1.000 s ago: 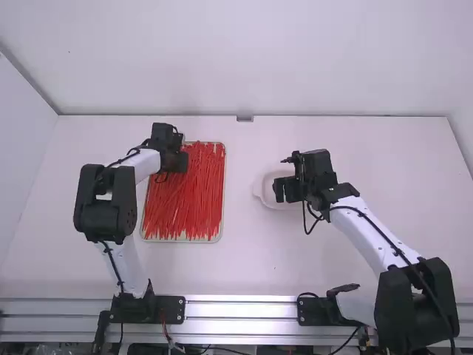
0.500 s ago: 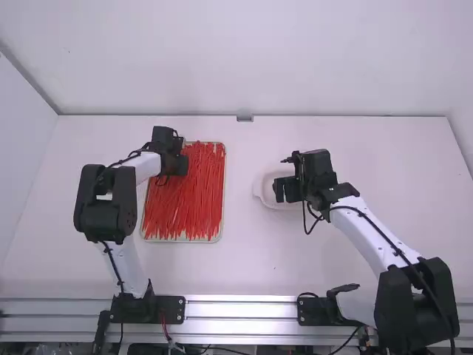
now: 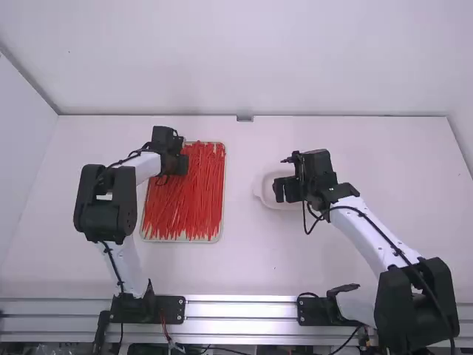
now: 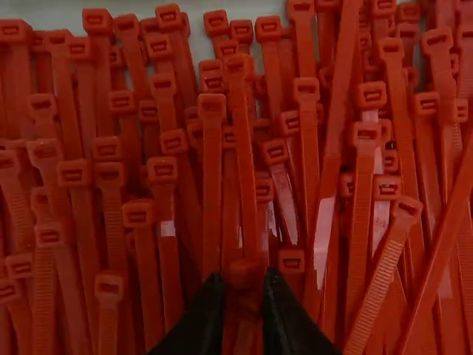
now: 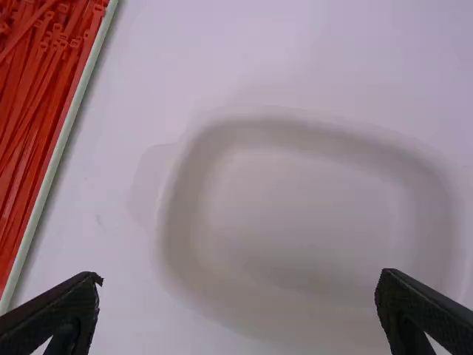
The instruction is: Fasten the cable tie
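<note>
The tie (image 4: 244, 314) I am after lies in the pile with its strap running away from me. My left pincer (image 4: 242, 277) is drawn narrow, with that tie between my two fingers (image 4: 211, 314). Other ties (image 4: 148, 185) press close on both sides of it. They lie mostly parallel, heads toward the far end, some crossing at a slant.

They all lie in a flat tray (image 3: 223, 194), and the red heap (image 3: 188, 196) covers it nearly rim to rim. My left pincer (image 3: 168, 154) is low over the tray's far end, so the far rim is near me. Beyond the heads a pale strip of tray floor (image 4: 133, 11) shows.

Between the tray and the dish (image 3: 264, 189) is a band of bare table (image 3: 240, 200). My right pincer (image 3: 294, 186) hangs over the dish, well apart from the tie, with its fingers (image 5: 52, 314) spread wide and nothing between them. Under it I see the dish's plain white floor (image 5: 310, 222), rounded at the corners, with a small tab on the side toward the tray. The tray's pale rim (image 5: 70, 126) and more ties (image 5: 29, 89) lie just past it.

To the right of the dish the table (image 3: 392, 155) runs open as far as the wall, and there is open table along the near side too.
</note>
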`<state>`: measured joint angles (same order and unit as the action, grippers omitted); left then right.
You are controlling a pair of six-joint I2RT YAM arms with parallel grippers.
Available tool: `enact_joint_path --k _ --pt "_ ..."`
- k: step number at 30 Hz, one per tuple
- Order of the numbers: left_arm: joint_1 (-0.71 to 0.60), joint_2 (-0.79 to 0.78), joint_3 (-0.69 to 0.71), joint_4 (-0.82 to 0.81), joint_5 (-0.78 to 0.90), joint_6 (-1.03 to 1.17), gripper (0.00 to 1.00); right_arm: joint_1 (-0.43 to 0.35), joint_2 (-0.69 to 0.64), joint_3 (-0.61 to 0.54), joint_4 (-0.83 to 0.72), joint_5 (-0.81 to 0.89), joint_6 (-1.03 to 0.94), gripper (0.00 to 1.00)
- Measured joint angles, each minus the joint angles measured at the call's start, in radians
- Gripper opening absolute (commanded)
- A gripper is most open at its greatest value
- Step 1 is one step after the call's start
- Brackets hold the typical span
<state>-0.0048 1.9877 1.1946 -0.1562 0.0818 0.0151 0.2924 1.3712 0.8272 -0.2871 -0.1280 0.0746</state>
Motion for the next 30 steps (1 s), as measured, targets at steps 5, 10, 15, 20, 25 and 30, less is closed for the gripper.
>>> enact_joint_path --k 5,10,15,20,25,30 --pt "0.000 0.000 0.000 -0.007 0.000 0.000 0.25 0.000 0.000 0.000 0.000 0.000 0.000 1.00" --pt "0.000 0.000 0.000 -0.019 0.000 0.000 0.25 0.000 0.000 0.000 0.000 -0.001 0.001 1.00" --pt "0.000 0.000 0.011 -0.060 0.000 0.000 0.25 0.003 0.000 0.000 0.000 0.000 0.000 1.00" --pt "0.000 0.000 0.026 -0.067 0.000 0.000 0.25 0.013 0.000 0.000 0.000 0.000 0.000 1.00" --pt "-0.003 0.000 0.029 -0.068 0.000 0.000 0.26 0.013 0.000 0.000 0.000 0.000 0.000 1.00" --pt "-0.026 0.000 0.028 -0.065 -0.001 0.000 0.26 0.013 0.000 0.000 0.003 0.000 0.000 1.00"
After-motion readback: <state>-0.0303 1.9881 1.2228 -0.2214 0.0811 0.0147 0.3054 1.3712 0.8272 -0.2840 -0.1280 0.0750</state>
